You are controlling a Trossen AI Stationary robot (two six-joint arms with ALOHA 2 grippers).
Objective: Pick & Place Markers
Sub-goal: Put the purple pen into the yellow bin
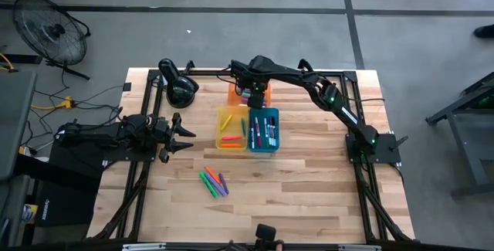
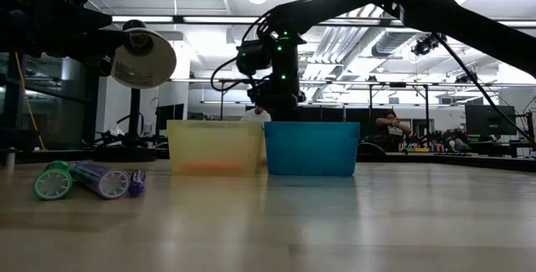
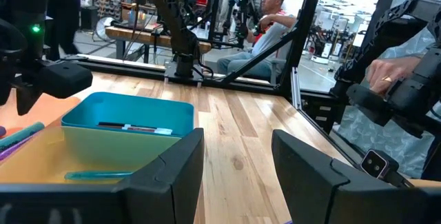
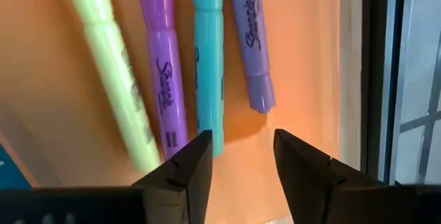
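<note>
Over the orange tray (image 1: 258, 90) at the far side of the worktop (image 1: 309, 189), I have the right end effector (image 4: 240, 156) pointing down at four markers lying side by side on the tray floor: a light green marker (image 4: 114, 65), a purple marker (image 4: 164, 79), a teal marker (image 4: 208, 58) and a second purple marker (image 4: 249, 38). Its jaws stand parted with nothing between them, so I read it as released. The main hazard I see is the tight spacing: the markers lie touching or nearly so, and a descent from here could set one finger on a marker body and roll it, or close on two markers at once. The gap also sits just off the ends of the teal and second purple markers, so a closure here may pinch only a tip and let it swing or drop. The tray wall is close to the outer finger, and contact could shove the tray. More markers remain elsewhere: a loose group (image 1: 214, 182) on the bare wood nearer the front, others in the yellow tray (image 1: 231, 129) and the blue tray (image 1: 264, 130). The left end effector (image 1: 185, 134) waits at the left side of the worktop, fingers apart and empty; I judge no collision risk from it while it is parked.
</note>
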